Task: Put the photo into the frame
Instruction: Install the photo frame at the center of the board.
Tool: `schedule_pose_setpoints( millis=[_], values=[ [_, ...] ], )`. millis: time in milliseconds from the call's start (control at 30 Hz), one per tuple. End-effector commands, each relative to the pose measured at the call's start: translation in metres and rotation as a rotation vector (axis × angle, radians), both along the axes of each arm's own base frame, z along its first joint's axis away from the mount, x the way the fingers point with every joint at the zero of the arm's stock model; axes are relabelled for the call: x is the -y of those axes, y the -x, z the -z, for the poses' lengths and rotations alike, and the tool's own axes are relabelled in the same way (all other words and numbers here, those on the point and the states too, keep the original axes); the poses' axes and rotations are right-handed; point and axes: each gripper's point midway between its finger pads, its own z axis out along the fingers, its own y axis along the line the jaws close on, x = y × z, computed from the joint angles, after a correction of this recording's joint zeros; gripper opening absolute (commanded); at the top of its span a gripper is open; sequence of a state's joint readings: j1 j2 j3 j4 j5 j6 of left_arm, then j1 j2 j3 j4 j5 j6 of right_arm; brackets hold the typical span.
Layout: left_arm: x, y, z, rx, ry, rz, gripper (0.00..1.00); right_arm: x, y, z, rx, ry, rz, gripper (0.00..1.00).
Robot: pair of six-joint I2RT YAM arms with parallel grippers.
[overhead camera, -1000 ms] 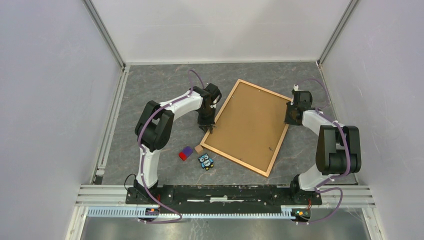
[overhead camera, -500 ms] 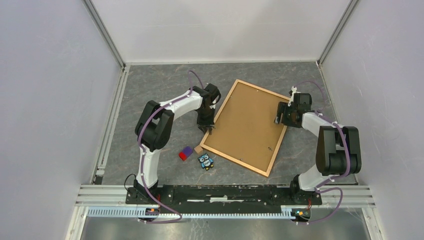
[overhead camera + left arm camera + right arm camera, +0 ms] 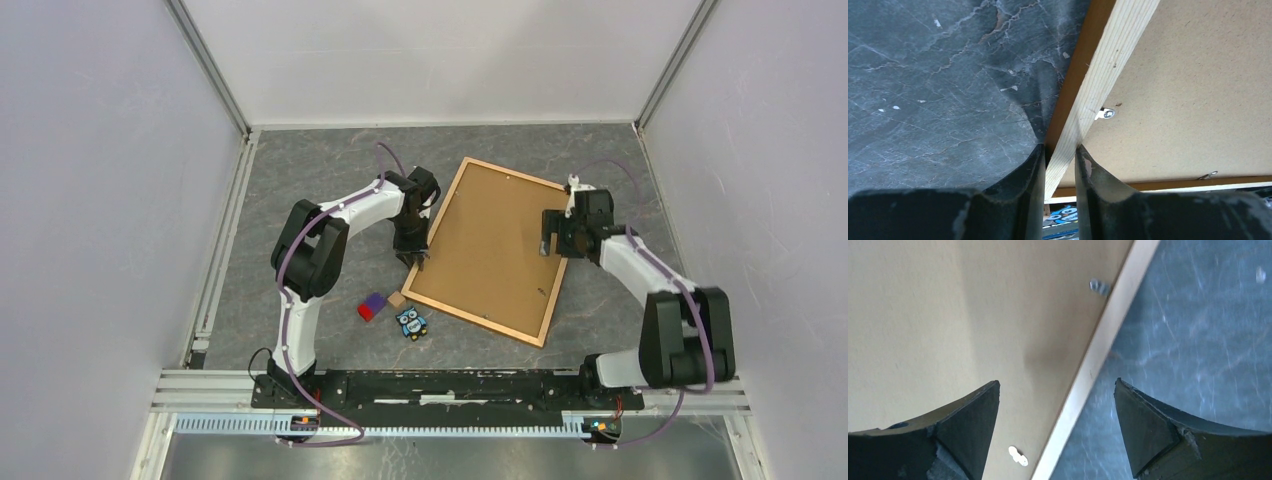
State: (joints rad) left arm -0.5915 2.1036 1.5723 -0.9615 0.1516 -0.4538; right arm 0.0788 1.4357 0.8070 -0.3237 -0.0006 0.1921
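Top external: one frame (image 3: 475,320), one owl (image 3: 410,322), two blocks (image 3: 372,306).

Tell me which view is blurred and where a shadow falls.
Right wrist view: soft and smeared, the small metal clip streaked. Left wrist view: sharp; a dark shadow lies on the grey marbled table beside the thin light-orange wooden frame. Top external view: even light, no glare.

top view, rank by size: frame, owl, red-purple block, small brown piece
1. frame, by far
2. owl, barely ahead of third, nearly alike
3. red-purple block
4. small brown piece
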Motion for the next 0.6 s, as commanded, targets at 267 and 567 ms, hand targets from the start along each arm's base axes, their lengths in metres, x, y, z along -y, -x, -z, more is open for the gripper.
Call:
schedule_pose_setpoints(
  millis=[267, 567],
  values=[
    [0.009, -0.001, 0.008, -0.006, 0.020, 0.016, 0.05, -0.030, 0.084, 0.020, -0.048, -0.110, -0.096, 0.88],
    [0.009, -0.001, 0.008, -0.004, 0.021, 0.018, 0.05, -0.034, 0.095, 0.028, -0.077, -0.061, -0.116, 0.78]
  ],
)
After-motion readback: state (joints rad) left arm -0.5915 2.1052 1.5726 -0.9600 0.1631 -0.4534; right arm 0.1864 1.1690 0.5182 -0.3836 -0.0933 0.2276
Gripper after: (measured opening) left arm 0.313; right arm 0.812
